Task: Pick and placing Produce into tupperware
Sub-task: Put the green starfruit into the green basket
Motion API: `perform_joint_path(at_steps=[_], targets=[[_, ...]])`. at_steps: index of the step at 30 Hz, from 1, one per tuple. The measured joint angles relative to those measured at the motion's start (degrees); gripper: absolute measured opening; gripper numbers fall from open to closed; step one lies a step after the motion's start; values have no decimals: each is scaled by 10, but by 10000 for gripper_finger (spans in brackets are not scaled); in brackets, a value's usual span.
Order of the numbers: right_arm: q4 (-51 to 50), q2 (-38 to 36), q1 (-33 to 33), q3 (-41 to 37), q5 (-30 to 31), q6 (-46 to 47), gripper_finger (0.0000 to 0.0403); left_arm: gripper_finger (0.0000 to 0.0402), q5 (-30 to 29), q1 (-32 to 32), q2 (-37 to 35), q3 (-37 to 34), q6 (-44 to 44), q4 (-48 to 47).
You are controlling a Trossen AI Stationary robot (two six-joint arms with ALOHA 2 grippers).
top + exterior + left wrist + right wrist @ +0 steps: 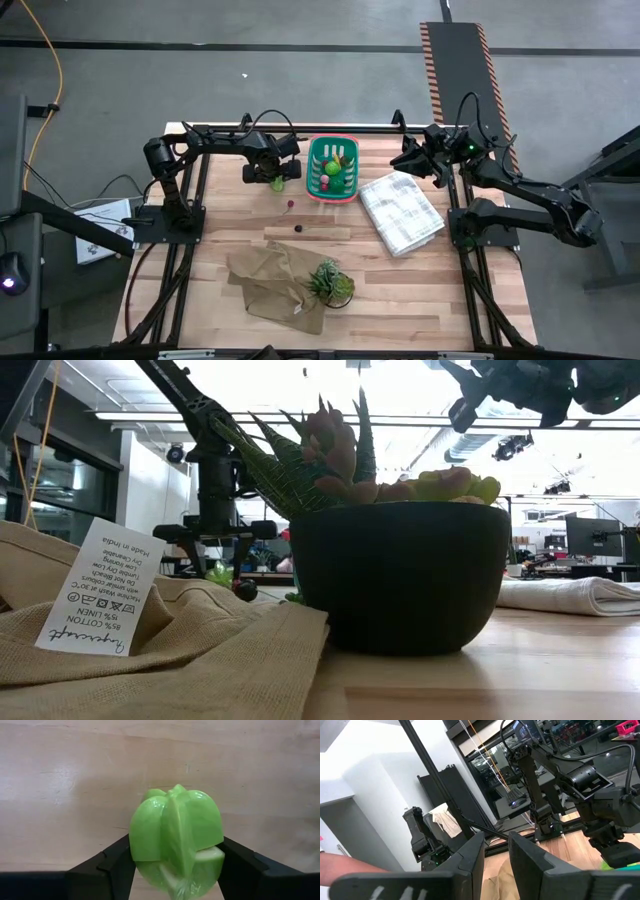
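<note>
Wooden table [400, 290]: left gripper [278, 181] clasps a light green fruit [175, 840] at nine o'clock of the teal basket [312, 160]; right gripper [412, 152] seemingly narrowly parted, empty

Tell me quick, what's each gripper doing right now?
Left gripper: holding the light green produce piece between its fingers.
Right gripper: raised, empty, jaws slightly apart.

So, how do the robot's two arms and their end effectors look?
Both arms are dark, almost black, built of jointed segments with black cables along them. The left end effector has two flat matte-black fingers with stepped edges. The right end effector has similar dark, blocky fingers.
</note>
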Motion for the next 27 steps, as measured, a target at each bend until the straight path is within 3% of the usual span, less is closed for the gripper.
perform_joint_path(at_steps=[12, 27], targets=[[0, 0, 0, 0, 0, 0, 79, 247, 0, 0, 0, 0, -1, 0], [0, 0, 0, 0, 0, 0, 79, 211, 8, 0, 0, 0, 0, 0]])
